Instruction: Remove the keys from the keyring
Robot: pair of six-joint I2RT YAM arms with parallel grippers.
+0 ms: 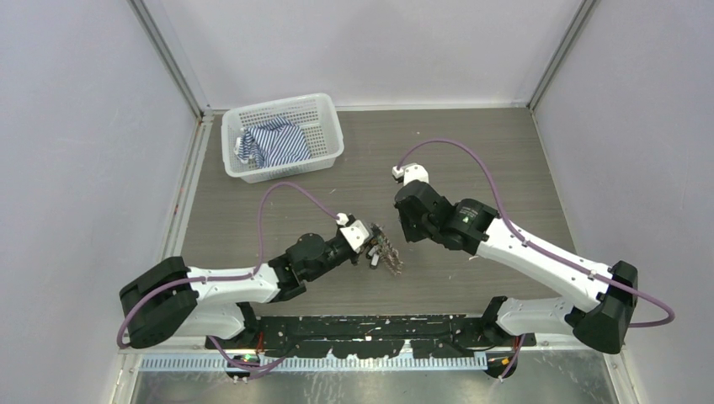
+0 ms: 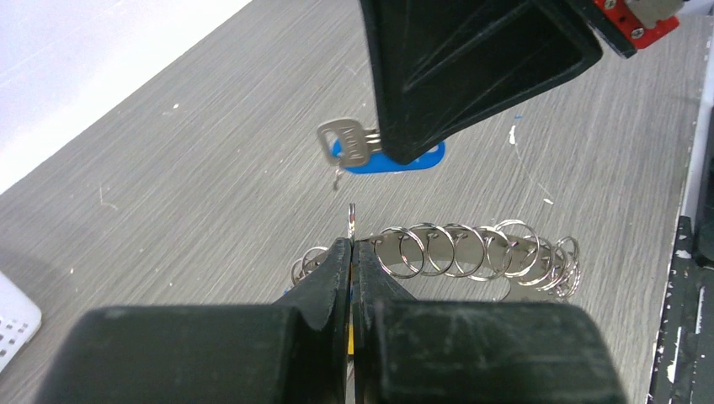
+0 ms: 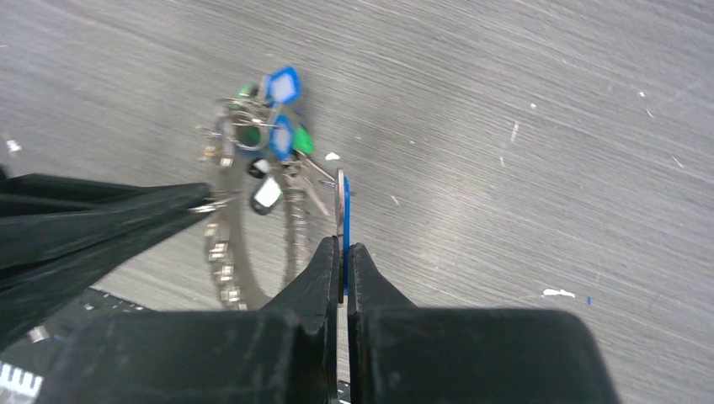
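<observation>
The keyring (image 1: 389, 255) is a large thin metal ring hung with small split rings (image 2: 471, 251), silvery keys and blue, green and white tags (image 3: 271, 143). My left gripper (image 2: 352, 244) is shut on the ring's edge and holds it upright well above the table. My right gripper (image 3: 341, 246) is shut on one key (image 2: 347, 141) with a blue tag (image 2: 421, 160). That key sits just beside the ring. I cannot tell whether it still hangs on the ring. In the top view the left gripper (image 1: 373, 246) is at the ring and the right gripper is just to its right.
A white mesh basket (image 1: 328, 109) with a blue-striped cloth (image 1: 274, 143) stands at the back left of the grey table. Walls close in both sides and the back. Small white specks (image 3: 557, 293) lie on the table.
</observation>
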